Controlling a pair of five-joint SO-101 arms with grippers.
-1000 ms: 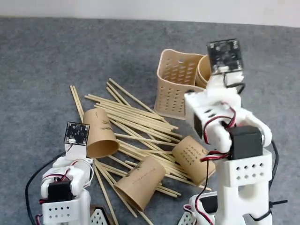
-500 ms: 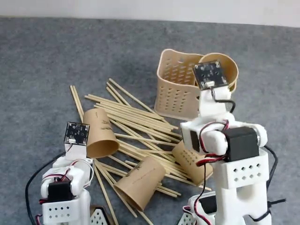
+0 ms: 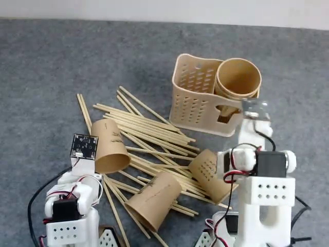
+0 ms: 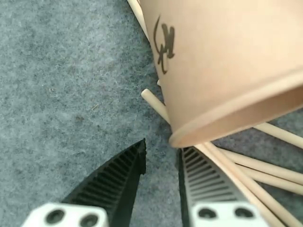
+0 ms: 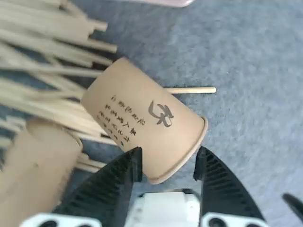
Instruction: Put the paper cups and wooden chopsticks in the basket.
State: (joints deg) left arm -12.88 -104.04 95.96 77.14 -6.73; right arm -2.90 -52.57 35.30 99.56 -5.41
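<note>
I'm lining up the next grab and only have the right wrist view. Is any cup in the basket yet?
Observer: Yes. In the high view a paper cup stands upright in the basket, at the end nearer the right arm. Its doubled rim suggests a nested stack.
Operator: How many cups are left on the table?
Observer: Three, all on their sides on the chopsticks: the left cup, the middle cup, and the right cup beside the right arm.
Operator: And the other gripper?
Observer: The left gripper is open, its fingertips just short of the left cup's rim.
</note>
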